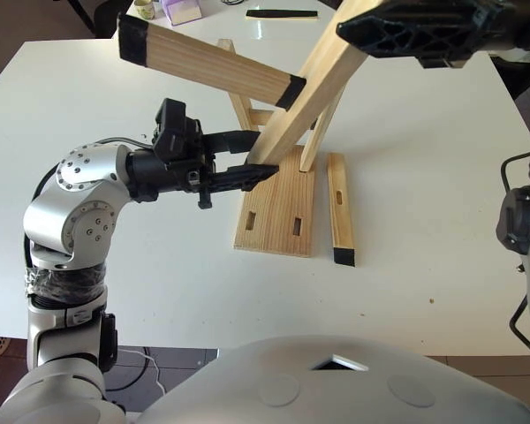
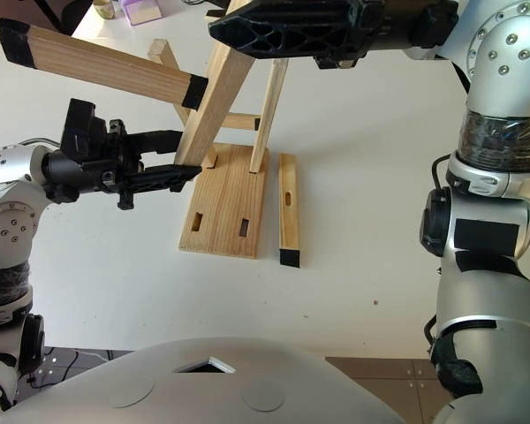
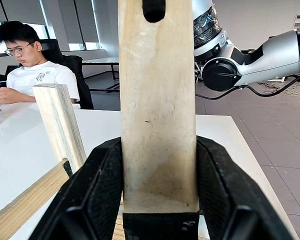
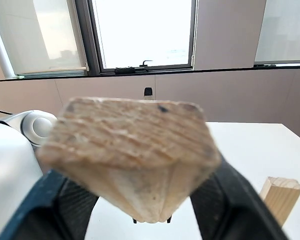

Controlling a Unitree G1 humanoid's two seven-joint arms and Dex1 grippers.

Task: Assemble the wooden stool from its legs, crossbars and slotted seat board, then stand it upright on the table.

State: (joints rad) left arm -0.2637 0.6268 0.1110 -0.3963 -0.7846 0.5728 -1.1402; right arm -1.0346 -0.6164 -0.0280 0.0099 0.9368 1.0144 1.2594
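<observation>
Clamping one tilted leg [image 1: 327,66], both jaws, over slotted seat board [image 1: 274,205]

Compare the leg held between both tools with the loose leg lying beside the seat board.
Pose: the held leg is raised and steeply tilted; the loose leg lies flat on the table, right of the seat board.
Contact: left tool grips the held leg's lower end, right tool its upper end; the loose leg is untouched.
Shared: both pale wood.
</observation>
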